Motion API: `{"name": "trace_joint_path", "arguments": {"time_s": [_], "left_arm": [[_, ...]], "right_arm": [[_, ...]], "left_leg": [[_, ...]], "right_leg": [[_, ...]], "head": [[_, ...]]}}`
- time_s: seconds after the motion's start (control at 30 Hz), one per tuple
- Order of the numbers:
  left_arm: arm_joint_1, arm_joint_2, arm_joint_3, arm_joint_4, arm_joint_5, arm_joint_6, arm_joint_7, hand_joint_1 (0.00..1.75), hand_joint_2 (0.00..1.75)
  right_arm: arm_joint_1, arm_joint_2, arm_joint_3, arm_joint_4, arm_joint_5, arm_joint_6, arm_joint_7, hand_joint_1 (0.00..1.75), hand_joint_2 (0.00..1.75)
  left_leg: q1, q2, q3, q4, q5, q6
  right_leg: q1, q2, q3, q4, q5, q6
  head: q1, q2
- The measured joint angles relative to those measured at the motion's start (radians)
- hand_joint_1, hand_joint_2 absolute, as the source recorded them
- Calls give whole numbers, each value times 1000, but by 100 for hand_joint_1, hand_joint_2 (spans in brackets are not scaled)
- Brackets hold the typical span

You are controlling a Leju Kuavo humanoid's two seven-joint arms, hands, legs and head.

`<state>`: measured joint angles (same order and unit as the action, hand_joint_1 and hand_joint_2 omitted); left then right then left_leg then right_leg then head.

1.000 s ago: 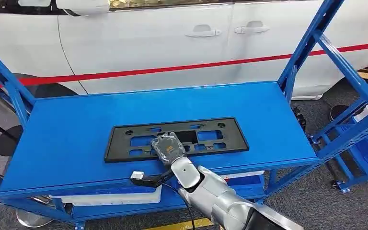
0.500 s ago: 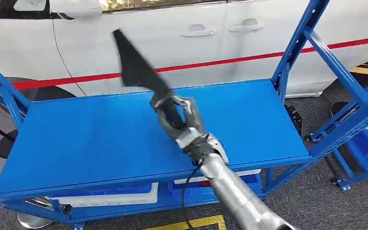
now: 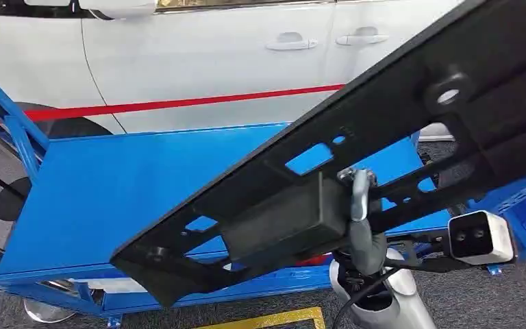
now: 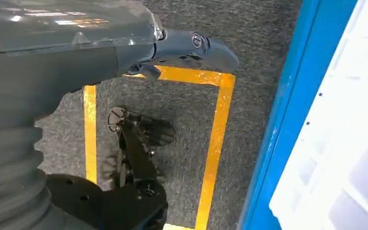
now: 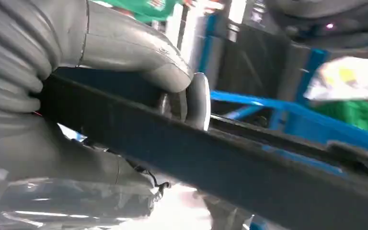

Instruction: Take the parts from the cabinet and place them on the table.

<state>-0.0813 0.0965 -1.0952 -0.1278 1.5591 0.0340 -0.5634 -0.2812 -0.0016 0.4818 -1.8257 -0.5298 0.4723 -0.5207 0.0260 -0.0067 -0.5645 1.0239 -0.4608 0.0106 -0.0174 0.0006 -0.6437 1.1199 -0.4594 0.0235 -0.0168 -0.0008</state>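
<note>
Right hand point(image 3: 357, 205) grips the black plastic frame point(image 3: 329, 157), a long flat part with cut-out slots and round holes, and holds it up close to the head camera, clear of the blue table point(image 3: 130, 185). In the head view the frame runs on a slant from low on the left to high on the right, tilted steeply, and hides much of the table top behind it. Fingers point(image 3: 360, 195) hook over the frame's lower edge near its middle (the silver forearm rises from below). In the right wrist view the grey thumb point(image 5: 139, 57) presses on one face of the dark frame point(image 5: 230, 167), with the palm on the other face.

Beyond the table stands a white car point(image 3: 212, 62) with a red barrier belt stretched in front of it. A white bin sits on the shelf point(image 3: 281, 281) under the table top.

Left hand point(image 4: 187, 48) hangs over grey carpet marked with yellow tape point(image 4: 215, 139); it holds nothing in sight, though whether its fingers are spread or curled I cannot tell.
</note>
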Motion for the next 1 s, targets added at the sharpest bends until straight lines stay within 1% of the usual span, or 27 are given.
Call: {"name": "trace_joint_path", "arguments": {"time_s": [0.03, 0.07, 0.13, 0.17, 0.2, 0.23, 0.27, 0.3, 0.33, 0.37, 0.4, 0.43, 0.47, 0.5, 0.53, 0.57, 0.67, 0.7, 0.73, 0.77, 0.8, 0.83, 0.87, 0.9, 0.93, 0.97, 1.0], "left_arm": [[-2, 0, 0, 0, 0, 2, 6, 0, 175], [-3, 0, 0, 0, 0, 6, 11, 0, 175], [-3, 0, 0, 0, 0, 13, 21, 0, 175], [-3, 0, 0, 0, 0, 15, 26, 0, 175], [-3, 0, 0, 0, 0, 16, 28, 0, 175], [-4, 1, 0, 0, 0, 17, 31, 0, 175], [-4, 1, 0, 0, 0, 18, 34, 0, 175], [-5, 1, 0, 0, 0, 19, 37, 0, 175], [-5, 3, -1, 0, 0, 23, 39, 0, 175], [-5, 5, -1, 0, 0, 26, 40, 0, 175], [-5, 7, -2, 0, 0, 30, 41, 0, 175], [-5, 9, -4, 0, -1, 34, 43, 0, 175], [-5, 13, -5, 0, -1, 35, 45, 0, 175], [-6, 18, -7, 1, -1, 36, 47, 0, 175], [-8, 23, -9, 2, -1, 36, 47, 0, 175], [-11, 28, -11, 3, -1, 36, 48, 0, 175], [-10, 35, -15, 4, -2, 34, 46, 0, 175], [-9, 36, -17, 5, -2, 33, 46, 0, 175], [-12, 36, -20, 5, -2, 32, 45, 0, 175], [-15, 37, -24, 5, -3, 31, 45, 0, 175], [-16, 38, -27, 5, -3, 31, 45, 0, 175], [-15, 39, -31, 5, -4, 31, 45, 0, 175], [-15, 39, -33, 5, -5, 30, 45, 0, 175], [-15, 39, -36, 5, -6, 30, 45, 0, 175], [-15, 39, -38, 5, -6, 29, 45, 0, 175], [-15, 39, -39, 5, -6, 29, 45, 0, 175], [-15, 39, -40, 5, -6, 28, 45, 0, 175]], "right_arm": [[3, -6, 1, 0, 6, 8, -2, 162, 175], [5, -11, 4, 0, 14, 16, -4, 162, 175], [12, -20, 11, 2, 19, 24, -5, 162, 175], [16, -26, 16, 2, 19, 32, -5, 162, 175], [18, -31, 21, 2, 20, 37, -5, 162, 175], [19, -34, 27, 2, 20, 39, -5, 162, 175], [21, -37, 31, 2, 21, 39, -6, 162, 175], [25, -41, 33, 2, 25, 37, -7, 162, 175], [31, -48, 35, 3, 38, 35, -9, 162, 175], [39, -54, 38, 3, 51, 35, -14, 162, 175], [47, -60, 42, 4, 68, 38, -27, 162, 175], [57, -65, 46, 5, 95, 46, -48, 162, 175], [66, -68, 52, 5, 119, 53, -65, 162, 175], [74, -70, 59, 6, 142, 59, -79, 162, 175], [80, -71, 66, 6, 161, 61, -86, 162, 175], [87, -72, 73, 6, 175, 61, -92, 162, 175], [94, -75, 85, 10, 183, 51, -100, 162, 175], [95, -75, 87, 11, 185, 47, -100, 162, 175], [98, -76, 88, 11, 189, 44, -101, 162, 175], [97, -76, 88, 11, 191, 39, -103, 162, 175], [98, -77, 88, 11, 193, 34, -103, 162, 175], [101, -78, 89, 11, 194, 30, -103, 162, 175], [104, -78, 89, 11, 194, 27, -103, 162, 175], [107, -79, 89, 11, 194, 27, -103, 162, 175], [109, -80, 89, 11, 194, 26, -103, 162, 175], [110, -82, 89, 11, 194, 26, -103, 162, 175], [110, -82, 89, 11, 194, 23, -103, 162, 175]], "left_leg": [[0, -1, -1, 0, 0, -4], [-7, -4, -5, 4, 0, -13], [-6, -4, -7, -1, 3, -25], [-5, -4, -6, -5, 6, -32], [-5, -4, -6, -5, 5, -40], [-2, -1, -13, 12, -19, -41], [-3, 1, -31, 62, -67, -40], [-2, 1, -54, 128, -111, -41], [-3, 1, -86, 218, -159, -42], [-3, 1, -105, 278, -185, -43], [-3, 1, -105, 296, -187, -41], [-4, 1, -81, 267, -168, -39], [-5, 1, -35, 195, -136, -35], [-6, 1, 26, 98, -100, -29], [-9, 1, 83, 11, -77, -21], [-16, 3, 91, -19, -85, -19], [-24, 1, 82, -16, -65, -8], [-20, 2, 78, -23, -51, -3], [-13, 12, 72, -28, -36, 1], [-13, 11, 62, -29, -26, 9], [-13, 12, 49, -28, -16, 14], [-13, 13, 37, -27, -6, 13], [-14, 14, 23, -26, 3, 12], [-13, 14, 8, -24, 13, 9], [-13, 15, -5, -21, 20, 7], [-12, 15, -19, -17, 26, 3], [-10, 15, -31, -11, 32, -1]], "right_leg": [[0, 1, 34, -76, 14, -4], [8, 2, 37, -83, 15, -7], [10, 5, 30, -81, 17, -14], [13, 5, 29, -81, 19, -20], [6, 4, 29, -92, 27, -32], [5, -1, 29, -97, 32, -41], [5, -1, 25, -98, 36, -48], [7, -2, 20, -98, 39, -53], [11, -5, 13, -97, 44, -57], [15, -5, 6, -97, 49, -59], [18, -5, -2, -96, 54, -59], [21, -5, -9, -95, 60, -59], [23, -5, -15, -93, 65, -58], [24, -5, -21, -91, 70, -57], [25, -5, -24, -89, 75, -55], [32, -5, -26, -87, 80, -48], [22, -7, -26, -92, 99, -31], [25, -5, -27, -94, 109, -24], [20, -1, -35, -83, 90, -20], [20, -1, -49, -52, 38, -15], [15, 0, -68, 14, -28, -10], [11, -1, -88, 89, -82, -4], [8, -1, -103, 159, -117, 0], [4, -1, -105, 208, -123, 4], [0, -1, -88, 208, -103, 7], [-5, -1, -48, 168, -70, 10], [-8, -1, 11, 92, -41, 12]], "head": [[0, 0], [0, 0], [-1, 0], [-1, 0], [-1, 0], [-1, 0], [-3, 0], [-3, 0], [-3, 0], [-3, 0], [-3, 0], [-3, 0], [-3, 0], [-3, 0], [-3, 0], [-2, 0], [-2, 0], [-2, 0], [-2, 0], [1, 0], [2, 0], [2, 0], [2, 0], [2, 0], [2, 0], [2, 0], [2, 0]]}}
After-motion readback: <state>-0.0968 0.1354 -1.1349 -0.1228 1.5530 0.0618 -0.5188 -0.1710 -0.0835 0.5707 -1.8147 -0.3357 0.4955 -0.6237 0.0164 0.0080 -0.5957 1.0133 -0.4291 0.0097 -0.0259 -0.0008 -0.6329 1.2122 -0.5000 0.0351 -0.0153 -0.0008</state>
